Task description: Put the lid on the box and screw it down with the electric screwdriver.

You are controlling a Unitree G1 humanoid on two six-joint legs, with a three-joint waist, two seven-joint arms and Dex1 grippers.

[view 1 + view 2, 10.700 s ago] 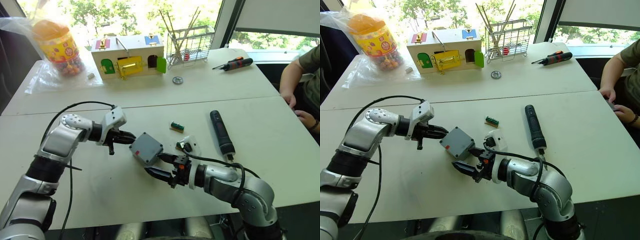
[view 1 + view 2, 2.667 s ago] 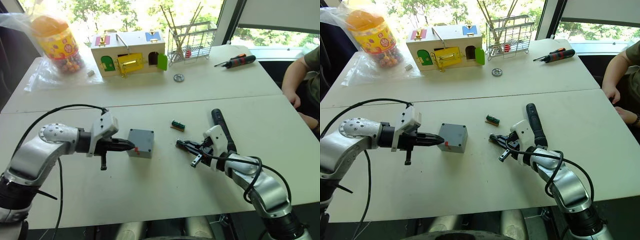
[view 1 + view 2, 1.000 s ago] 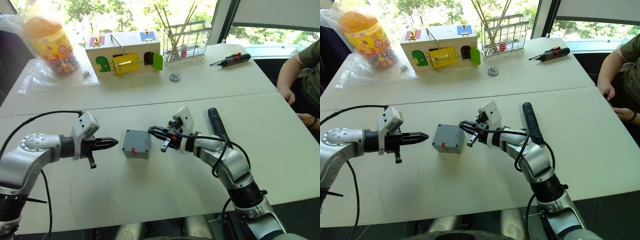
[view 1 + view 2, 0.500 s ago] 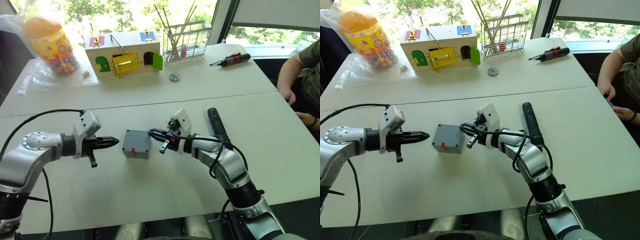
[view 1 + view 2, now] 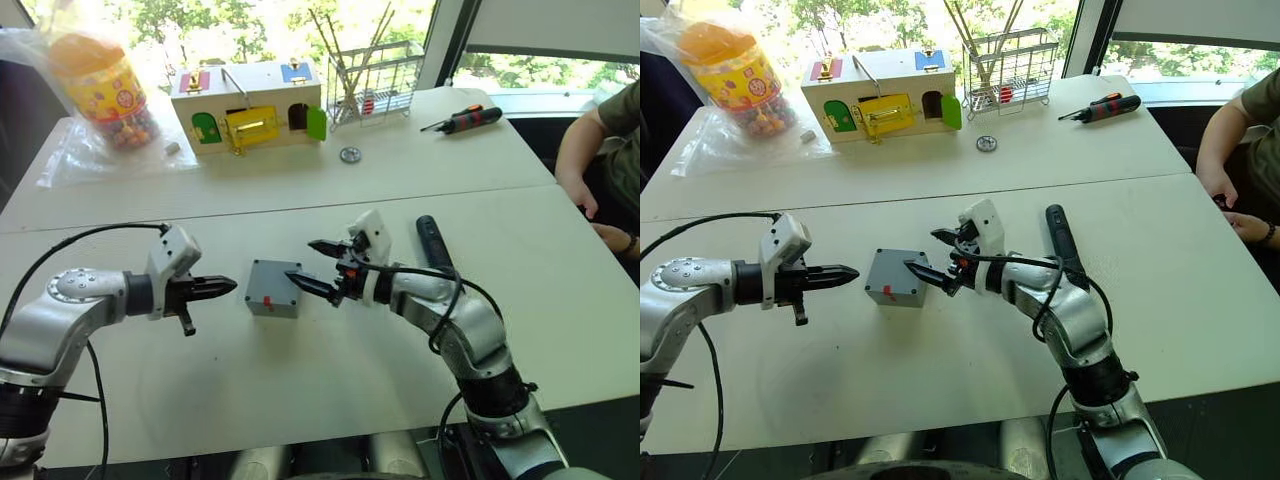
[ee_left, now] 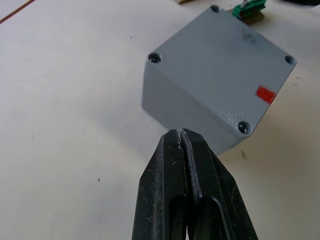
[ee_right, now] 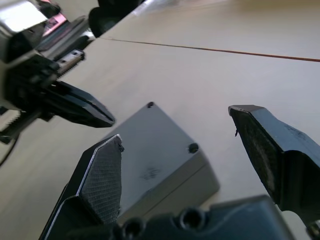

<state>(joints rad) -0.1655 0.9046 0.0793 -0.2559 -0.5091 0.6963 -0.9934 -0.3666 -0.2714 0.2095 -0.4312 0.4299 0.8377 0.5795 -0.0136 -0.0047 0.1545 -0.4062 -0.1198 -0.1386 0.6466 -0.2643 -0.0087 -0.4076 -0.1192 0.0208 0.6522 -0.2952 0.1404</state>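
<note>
Sitting lidded between both tools, the box [image 5: 273,288]; left tool [image 5: 230,286] pressed together, right tool [image 5: 312,266] spread apart

The box [image 5: 273,288] sits square on the table between my two arms, grey, its lid [image 6: 226,66] already seated on top, a red mark on it and holes at the four corners; whether screws sit in them I can't tell. The electric screwdriver [image 5: 436,251], slim and black, lies flat by my right forearm.
</note>
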